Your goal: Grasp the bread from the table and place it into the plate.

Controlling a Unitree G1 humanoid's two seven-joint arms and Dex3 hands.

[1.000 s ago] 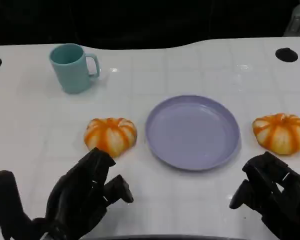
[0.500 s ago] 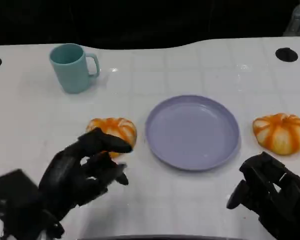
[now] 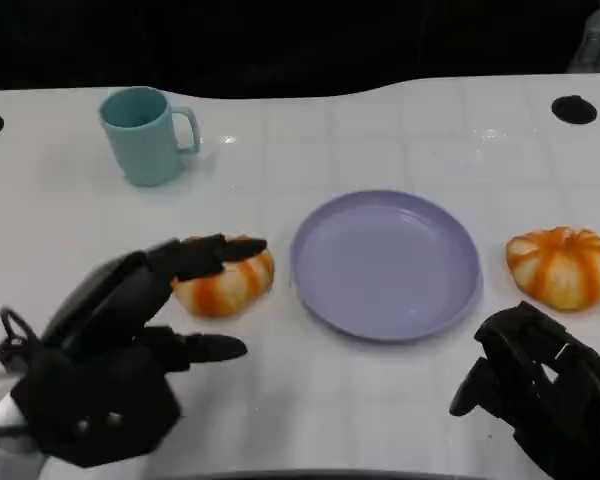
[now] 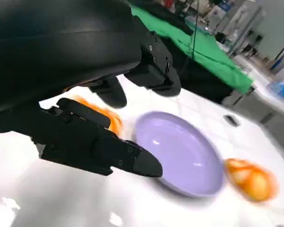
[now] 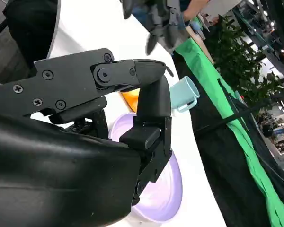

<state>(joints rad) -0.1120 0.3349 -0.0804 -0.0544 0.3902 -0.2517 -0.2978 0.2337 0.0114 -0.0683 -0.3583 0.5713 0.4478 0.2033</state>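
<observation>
Left hand fingers apart over bread — plate rim just beside; right hand curled, empty.

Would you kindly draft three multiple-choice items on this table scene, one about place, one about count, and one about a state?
1. Where is the teal mug relative to the purple plate in the head view?
A. far left of it
B. on it
C. near right of it

2. How many orange striped buns are on the table?
A. one
B. two
C. three

3. What is the state of the plate?
A. holds a bun
B. overturned
C. upright, nothing on it

Answers:
1 A, the mug stands toward the table's far left.
2 B, a left bun and a right bun flank the plate.
3 C, its bare surface shows.
</observation>
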